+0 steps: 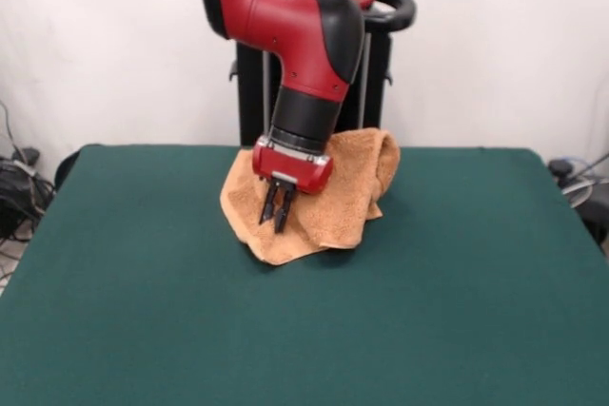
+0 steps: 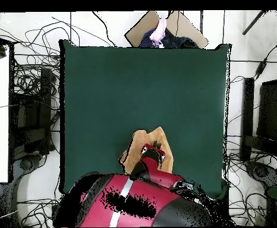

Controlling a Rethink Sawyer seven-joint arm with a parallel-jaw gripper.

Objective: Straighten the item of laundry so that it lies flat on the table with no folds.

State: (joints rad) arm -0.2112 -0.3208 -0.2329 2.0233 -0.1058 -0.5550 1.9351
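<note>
Front and overhead views. The orange-tan terry towel (image 1: 333, 199) lies crumpled on the dark green table (image 1: 304, 330), near the far edge of the tabletop, just in front of the robot's pedestal (image 1: 249, 92). In the front view the cloth forms an irregular heap: its right part is bunched upward into a rounded fold near the table's back edge, while its lower left part spreads flatter and ends in a blunt corner pointing toward the camera. Several creases cross the visible surface, and the cloth is plainly not flat. In the overhead view the towel (image 2: 163, 142) appears as a small tan patch close to the bottom edge of the table (image 2: 141, 89), largely covered by the arm.

The gripper (image 1: 278, 211) hangs over the left half of the towel, its two dark fingers (image 1: 268, 206) pointing down and slightly tilted. The jaws stand close together with only a narrow gap between them; no cloth is visibly pinched, and whether the tips touch the towel cannot be told. The red and black arm (image 1: 304, 26) descends from the top of the front view. Cables (image 2: 28, 119) lie on the floor around the table, and cardboard (image 2: 164, 29) lies beyond its near edge.
</note>
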